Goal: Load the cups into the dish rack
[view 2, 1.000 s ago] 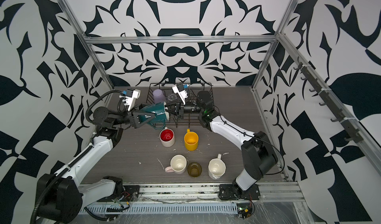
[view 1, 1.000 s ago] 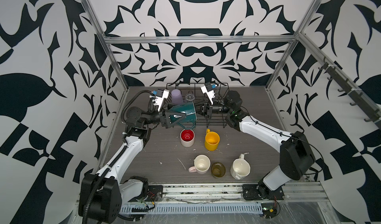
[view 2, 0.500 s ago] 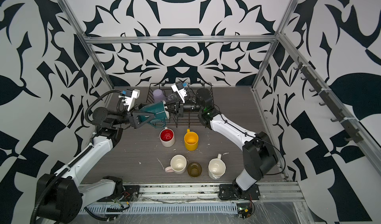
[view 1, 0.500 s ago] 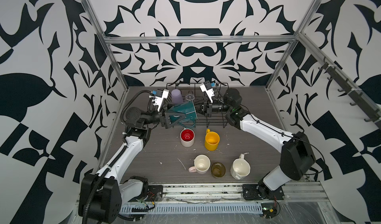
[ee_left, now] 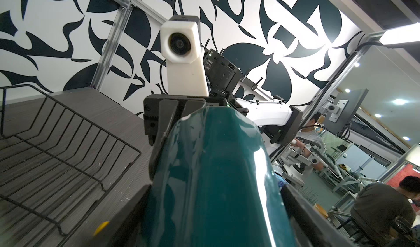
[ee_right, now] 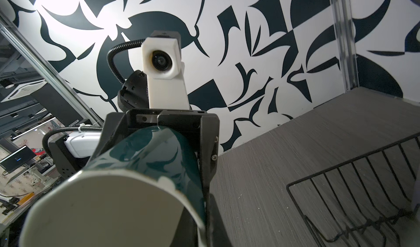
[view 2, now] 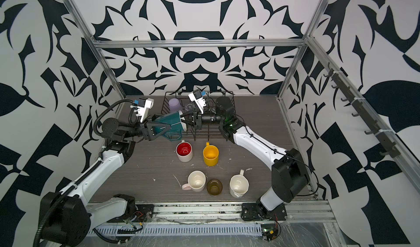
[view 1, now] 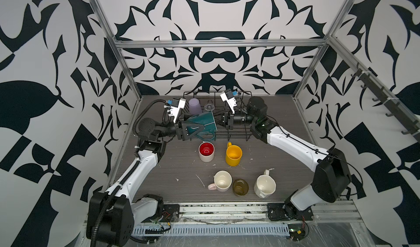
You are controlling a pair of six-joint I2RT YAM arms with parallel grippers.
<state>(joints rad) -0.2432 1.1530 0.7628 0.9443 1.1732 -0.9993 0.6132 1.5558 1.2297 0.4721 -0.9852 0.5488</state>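
**Right gripper** (view 1: 220, 120): we record it pinched almost shut on the rim of the dark green mug (view 1: 208, 120), reaching in from the right in both top views.

**Left gripper** (view 1: 196, 124): its jaws stand wide, one on each side of the mug's base end. We cannot tell whether they press on the mug or merely flank it.

**Dark green mug:** it lies on its side in the air between the two grippers. Its mouth faces the right gripper and its handle hangs underneath. It is over the front left corner of the dish rack (view 1: 241, 132). In the right wrist view we see its pale inside.

**Dish rack:** black wire, at the back of the counter (view 1: 177, 161). We count two cups in its rear left part:
- the lilac tumbler (view 1: 195, 106)
- the clear glass (view 1: 209, 107), just beside the tumbler

**Counter, in front of the rack:** we list five cups, all mouth up.
- Near the rack, the red-lined pink mug (view 1: 206, 151) and the yellow mug (view 1: 233, 153) stand side by side and apart.
- Toward the front edge, a row of three: the cream mug (view 1: 222, 181), the olive glass (view 1: 240, 186) just beside it, and the white faceted mug (view 1: 264, 185).
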